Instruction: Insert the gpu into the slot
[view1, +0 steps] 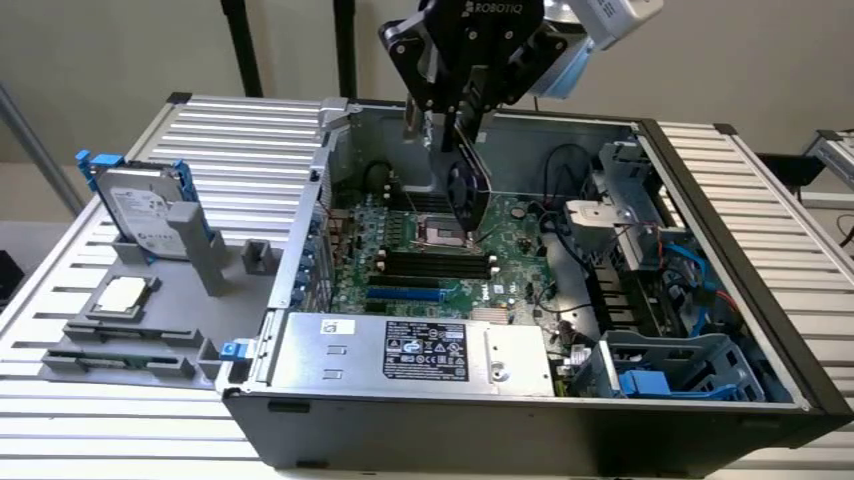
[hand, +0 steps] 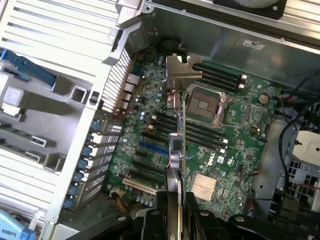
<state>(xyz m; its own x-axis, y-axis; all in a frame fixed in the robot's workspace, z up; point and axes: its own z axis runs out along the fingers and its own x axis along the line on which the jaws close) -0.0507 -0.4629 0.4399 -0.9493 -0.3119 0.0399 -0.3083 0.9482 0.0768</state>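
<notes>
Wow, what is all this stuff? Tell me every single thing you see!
computer case: one, black, lying open on the table
table: one, silver slats, under everything
motherboard: one, green, inside the case
slot: one, bright blue, on the motherboard
processor socket: one, silver, middle of the motherboard
power supply box: one, silver with a label, inside the case
hard drive: one, silver, standing in a grey holder, exterior view's left
processor chip: one, silver, flat on a grey holder outside the case
gpu: one, black, upright above the motherboard
gripper: one, black, over the case, holding the gpu
</notes>
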